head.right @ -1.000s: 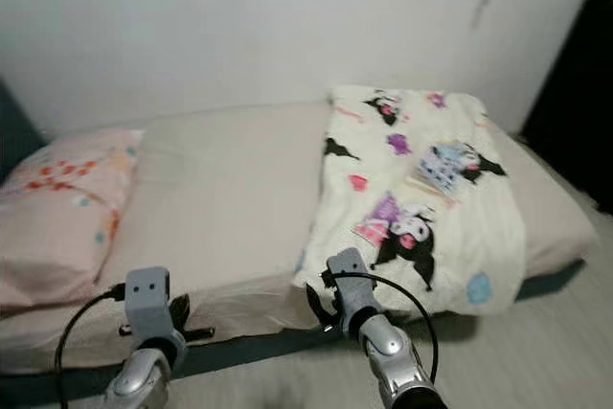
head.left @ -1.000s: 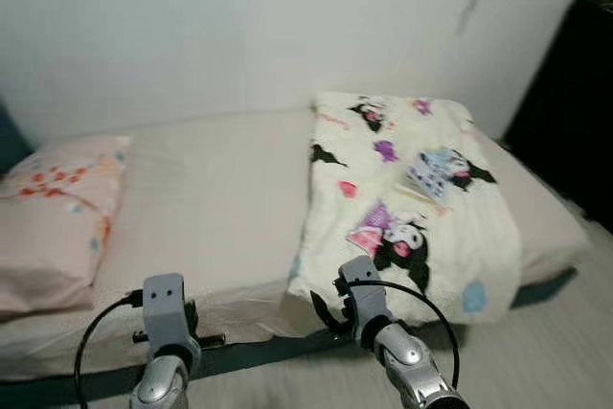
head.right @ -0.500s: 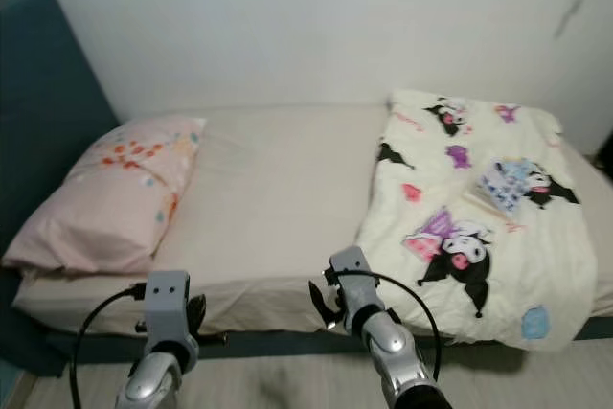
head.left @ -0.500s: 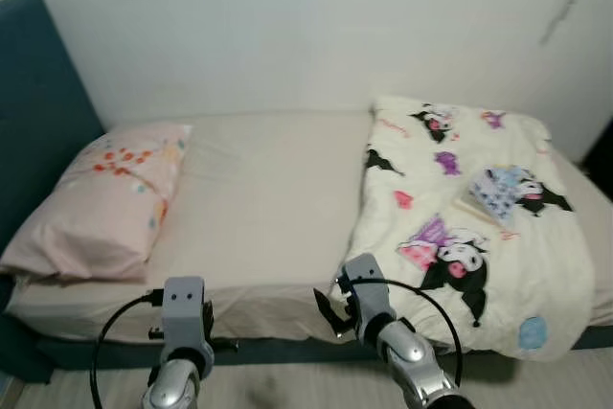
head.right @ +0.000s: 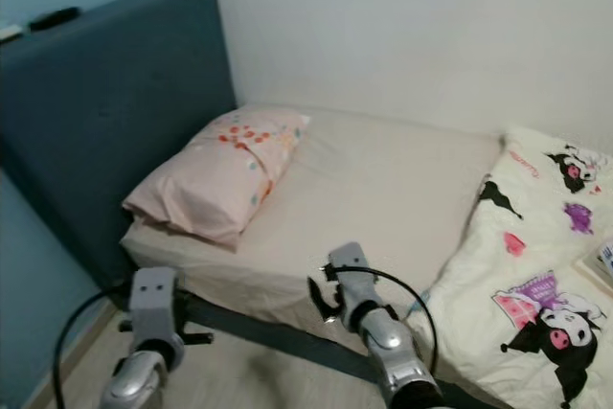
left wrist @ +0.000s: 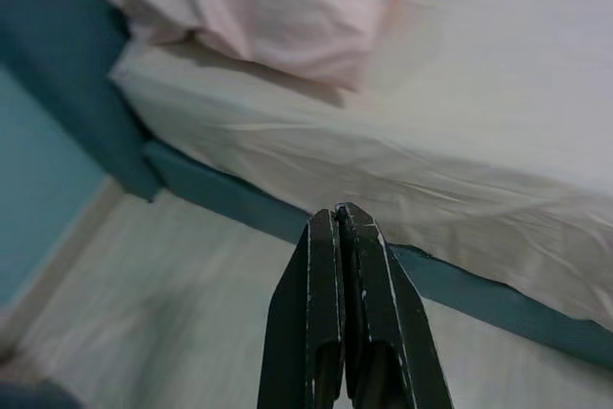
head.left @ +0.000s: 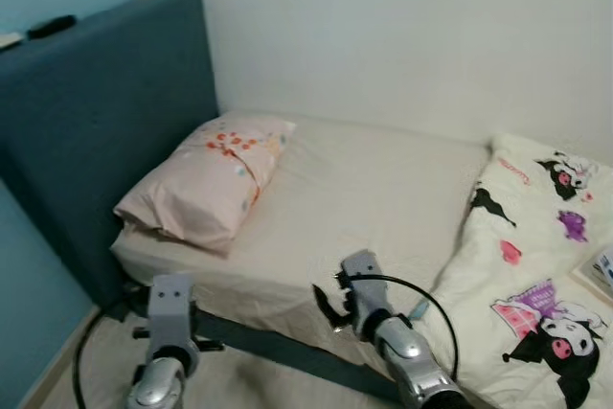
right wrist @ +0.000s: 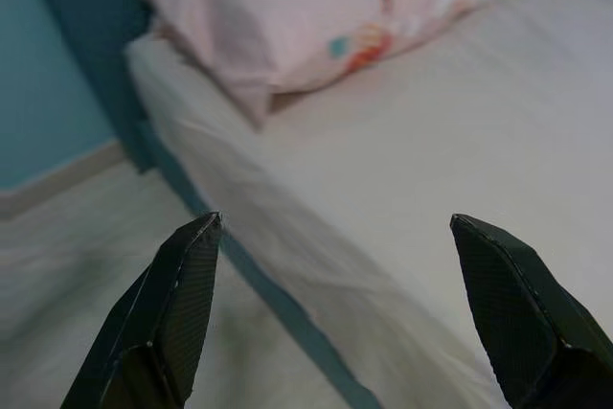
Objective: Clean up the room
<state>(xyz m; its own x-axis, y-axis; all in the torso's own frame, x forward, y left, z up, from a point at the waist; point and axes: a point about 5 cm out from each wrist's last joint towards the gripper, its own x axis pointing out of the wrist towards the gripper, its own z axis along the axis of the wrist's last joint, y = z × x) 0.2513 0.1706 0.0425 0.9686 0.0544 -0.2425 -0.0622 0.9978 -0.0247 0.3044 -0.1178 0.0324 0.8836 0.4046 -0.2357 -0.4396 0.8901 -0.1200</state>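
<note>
A bed with a cream sheet (head.left: pixel 374 189) stands before me. A pink pillow (head.left: pixel 206 179) with orange flowers lies at its head, against a dark teal headboard (head.left: pixel 105 112). A cream blanket (head.left: pixel 536 284) printed with black-and-pink cartoon figures covers the right end of the bed. My left gripper (left wrist: pixel 338 213) is shut with nothing in it and hangs over the floor by the bed's edge. My right gripper (right wrist: pixel 333 220) is open and empty, held low in front of the mattress edge and facing the pillow (right wrist: pixel 316 16).
The teal bed frame (left wrist: pixel 239 208) runs along the light wood floor (left wrist: pixel 172 313). A small dark object (head.left: pixel 50 26) lies on top of the headboard. A light blue wall (head.left: pixel 29 313) is at the left. A patterned booklet (head.left: pixel 603 270) lies on the blanket at the right edge.
The camera has swung left: the headboard and blue wall came into view and the blanket slid to the right edge. Both grippers keep their pose.
</note>
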